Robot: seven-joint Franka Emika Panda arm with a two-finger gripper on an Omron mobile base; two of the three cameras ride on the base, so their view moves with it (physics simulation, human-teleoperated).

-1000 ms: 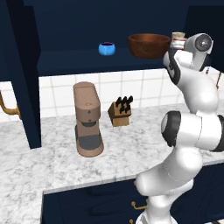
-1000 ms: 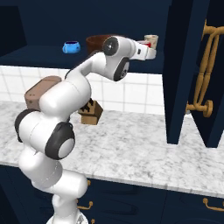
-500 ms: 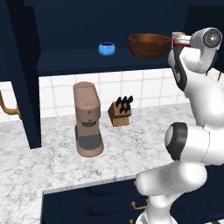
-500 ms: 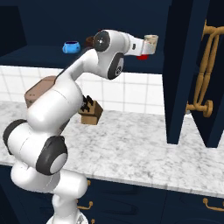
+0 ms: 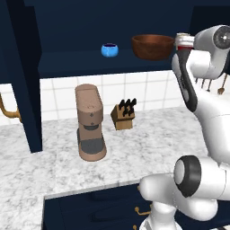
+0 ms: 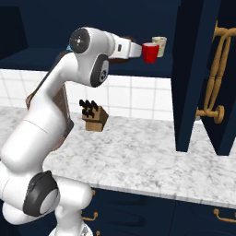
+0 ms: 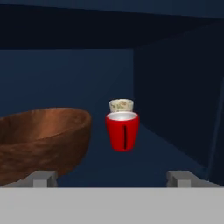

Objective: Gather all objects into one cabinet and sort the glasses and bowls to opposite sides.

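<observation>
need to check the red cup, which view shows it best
The hand view: the red cup stands in the centre, unblocked, rim and handle clear, beige cup right behind it. The right base view shows it small from the side, just past the open gripper. In the left base view the arm hides all but a red sliver.

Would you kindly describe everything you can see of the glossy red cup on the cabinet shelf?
The glossy red cup is small, tapering toward its base, with a pale inside and a dark vertical strip, seemingly its handle, facing the hand camera. It stands upright on the dark navy cabinet shelf, directly in front of the pale beige cup and right of the large reddish-brown wooden bowl. The open gripper is apart from it.
</observation>
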